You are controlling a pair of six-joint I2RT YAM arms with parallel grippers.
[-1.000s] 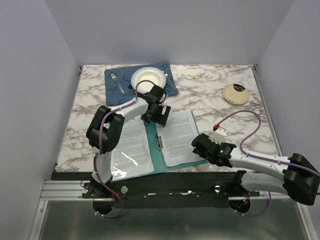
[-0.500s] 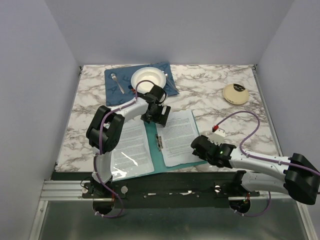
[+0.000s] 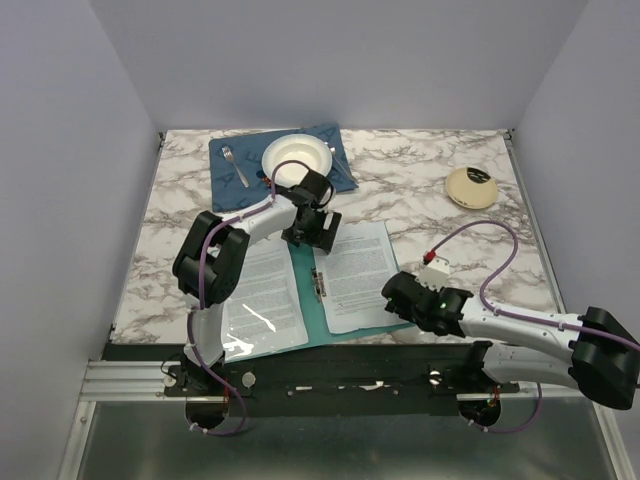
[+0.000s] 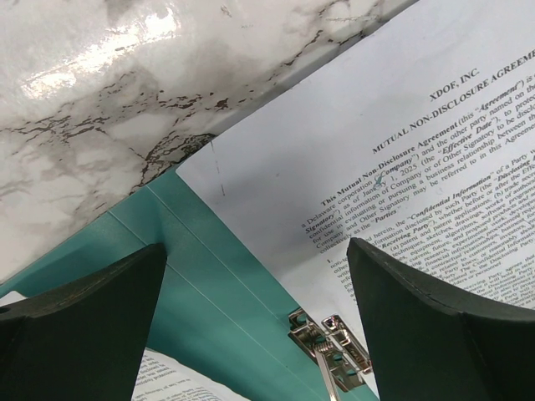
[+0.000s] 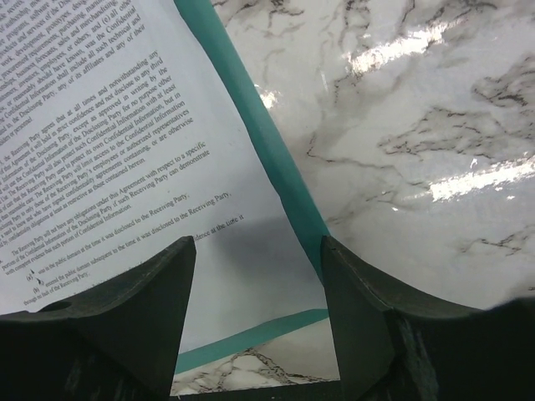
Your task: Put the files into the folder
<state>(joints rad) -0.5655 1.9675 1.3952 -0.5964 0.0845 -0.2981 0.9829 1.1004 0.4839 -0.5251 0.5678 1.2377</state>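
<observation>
The teal folder (image 3: pixel 312 301) lies open on the marble table, its metal spine clip (image 3: pixel 320 285) in the middle. The files (image 3: pixel 355 274), white printed sheets, lie on its right half; another printed sheet (image 3: pixel 258 290) lies on its left half under a clear pocket. My left gripper (image 3: pixel 312 233) is open over the folder's far edge at the spine. In the left wrist view the gripper (image 4: pixel 255 251) straddles teal folder (image 4: pixel 209 276), files (image 4: pixel 401 150) and clip (image 4: pixel 330 347). My right gripper (image 3: pixel 397 297) is open at the folder's near right corner, over files (image 5: pixel 109 150) and folder edge (image 5: pixel 251 125).
A dark blue placemat (image 3: pixel 228 185) at the back holds a white bowl (image 3: pixel 297 157) and a fork (image 3: pixel 235 165). A round beige object (image 3: pixel 472 187) sits at the back right. The table's front edge (image 3: pixel 300 350) runs just below the folder.
My right gripper has crept slightly left toward the folder's near right corner. The left arm, folder and files have not moved.
</observation>
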